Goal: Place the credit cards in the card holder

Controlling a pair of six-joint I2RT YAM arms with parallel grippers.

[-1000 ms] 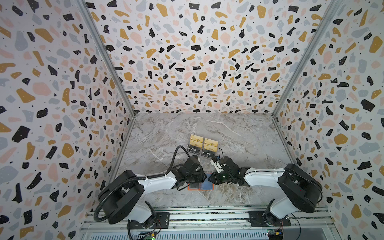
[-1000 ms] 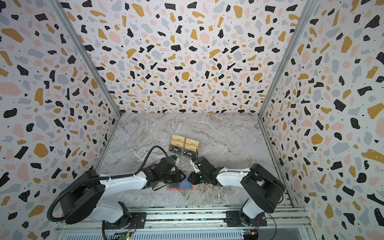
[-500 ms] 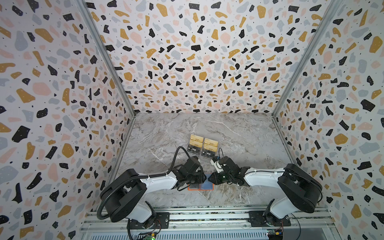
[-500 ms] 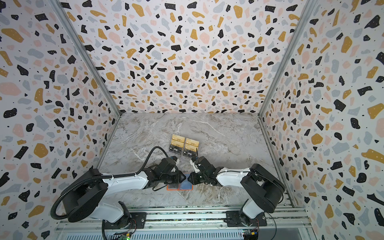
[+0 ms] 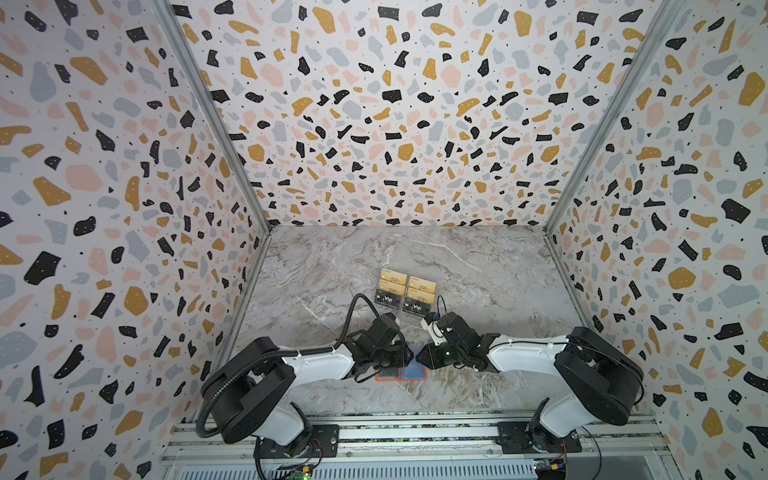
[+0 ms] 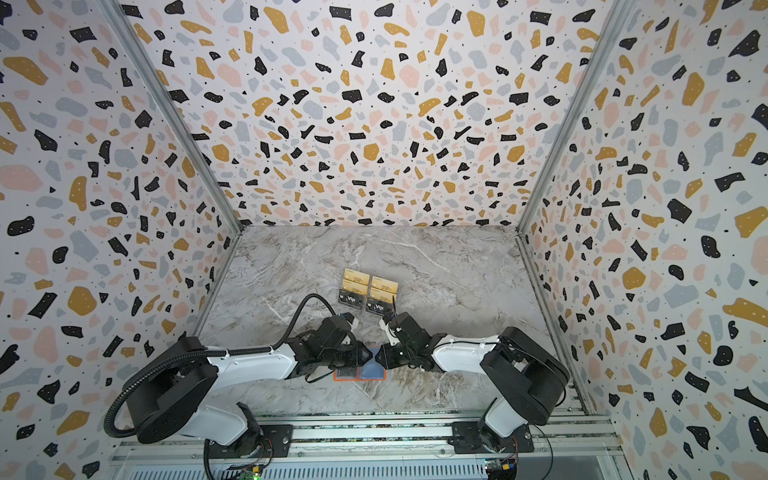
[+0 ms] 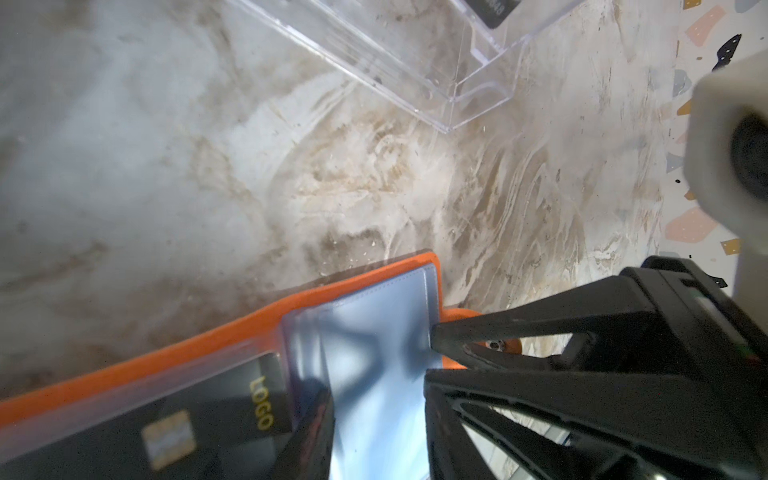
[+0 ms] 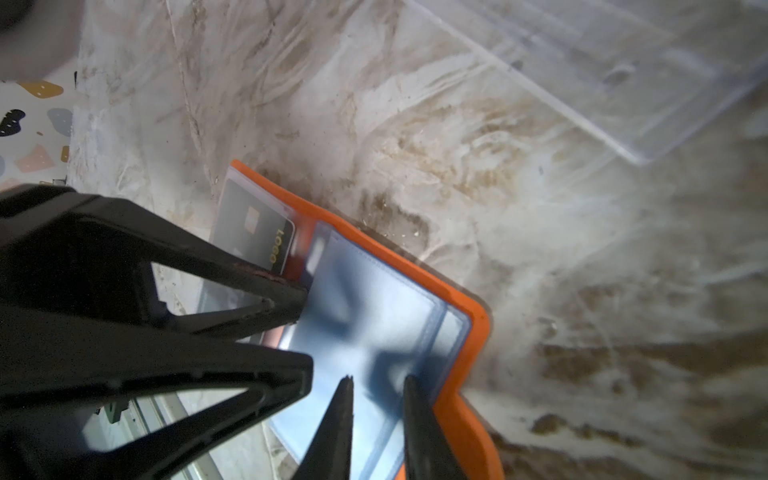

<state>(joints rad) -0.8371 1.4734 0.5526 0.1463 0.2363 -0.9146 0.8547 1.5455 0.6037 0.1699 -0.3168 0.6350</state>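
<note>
Lying open near the front edge of the table (image 5: 478, 270), the orange card holder (image 8: 478, 332) has one black card (image 7: 208, 415) sleeved. The left gripper (image 8: 303, 332), jaws apart and empty, sits at the edge of the blue sleeve (image 8: 374, 324); the right gripper (image 8: 376, 382) is nearly closed over it, grip unclear. More credit cards (image 5: 407, 291) wait in the clear stand (image 7: 415, 62) behind. Advice: pin the holder flat and spread the sleeve mouth first

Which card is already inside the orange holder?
The black card with gold LOGO lettering, lying inside the orange leather-like holder; the other cards stand in the clear acrylic stand.
</note>
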